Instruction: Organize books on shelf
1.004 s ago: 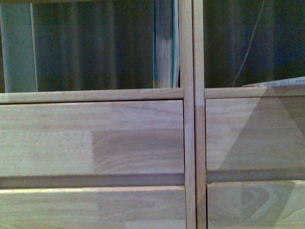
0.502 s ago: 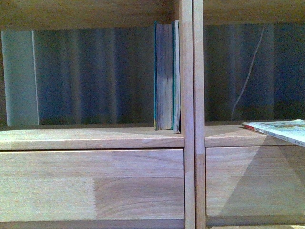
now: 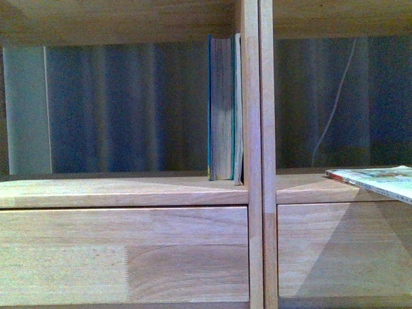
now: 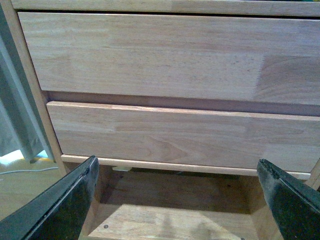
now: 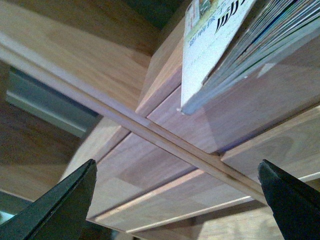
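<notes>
A teal-covered book with yellowed pages stands upright in the left compartment of the light-wood shelf, pressed against the double centre upright. A thin softcover with a pale colourful cover lies flat in the right compartment and juts over the shelf's front edge; the right wrist view shows the same softcover from above. Neither arm appears in the front view. My left gripper is open, empty, facing the lower drawer fronts. My right gripper is open, empty, near the softcover.
Plain wooden drawer fronts fill the space under the compartments. Behind the open compartments hangs a dark pleated curtain, with a thin white cord on the right. Below the lowest drawer is the shelf's open base.
The front view has risen: the compartments, the upright teal book and the flat softcover now show in full, where only their lower parts showed before. The books have not moved.
</notes>
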Available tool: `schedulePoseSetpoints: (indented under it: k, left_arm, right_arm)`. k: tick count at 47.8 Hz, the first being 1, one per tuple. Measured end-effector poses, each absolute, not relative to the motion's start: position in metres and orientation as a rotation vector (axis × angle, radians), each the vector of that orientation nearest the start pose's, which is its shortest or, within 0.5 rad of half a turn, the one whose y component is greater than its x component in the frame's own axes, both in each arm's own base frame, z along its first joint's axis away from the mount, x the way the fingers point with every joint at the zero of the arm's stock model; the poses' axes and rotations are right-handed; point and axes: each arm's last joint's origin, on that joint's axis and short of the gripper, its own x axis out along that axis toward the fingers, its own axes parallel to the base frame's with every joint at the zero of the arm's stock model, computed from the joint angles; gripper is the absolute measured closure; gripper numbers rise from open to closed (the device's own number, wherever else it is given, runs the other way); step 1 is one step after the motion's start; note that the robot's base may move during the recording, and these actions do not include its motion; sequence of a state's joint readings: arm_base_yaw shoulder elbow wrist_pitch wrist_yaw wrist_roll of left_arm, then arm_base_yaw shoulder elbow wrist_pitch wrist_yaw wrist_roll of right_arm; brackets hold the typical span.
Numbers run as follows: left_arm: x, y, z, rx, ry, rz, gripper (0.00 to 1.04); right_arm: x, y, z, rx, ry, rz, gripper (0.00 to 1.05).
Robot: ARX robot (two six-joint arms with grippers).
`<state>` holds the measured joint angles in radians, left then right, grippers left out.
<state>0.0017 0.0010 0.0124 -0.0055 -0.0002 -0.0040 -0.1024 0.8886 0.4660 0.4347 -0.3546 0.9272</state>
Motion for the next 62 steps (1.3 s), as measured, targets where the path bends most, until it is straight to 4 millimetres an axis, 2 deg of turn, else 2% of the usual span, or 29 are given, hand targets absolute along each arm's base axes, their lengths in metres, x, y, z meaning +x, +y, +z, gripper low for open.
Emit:
schedulePoseSetpoints:
  k: [10,15,21,40,62]
  left_arm:
    - [0.097,0.0,0.167,-0.004,-0.006,0.002,0.07]
    - [0.097,0.0,0.167,-0.004,-0.006,0.002,0.07]
    - [0.097,0.0,0.167,-0.004,-0.006,0.002,0.07]
    - [0.097,0.0,0.167,-0.004,-0.006,0.002,0.07]
    - [0.097,0.0,0.167,-0.004,-0.006,0.002,0.07]
  right_arm:
    - [0.241,0.004,0.274,1.113,0.114,0.202,0.07]
    - [0.256,0.003,0.275,1.165,0.083,0.169,0.07]
    - [0.264,-0.005,0.271,1.219,0.043,0.131,0.07]
    - [0.27,-0.041,0.27,1.362,-0.086,0.046,0.07]
    - [0.269,-0.044,0.273,1.366,-0.1,0.065,0.07]
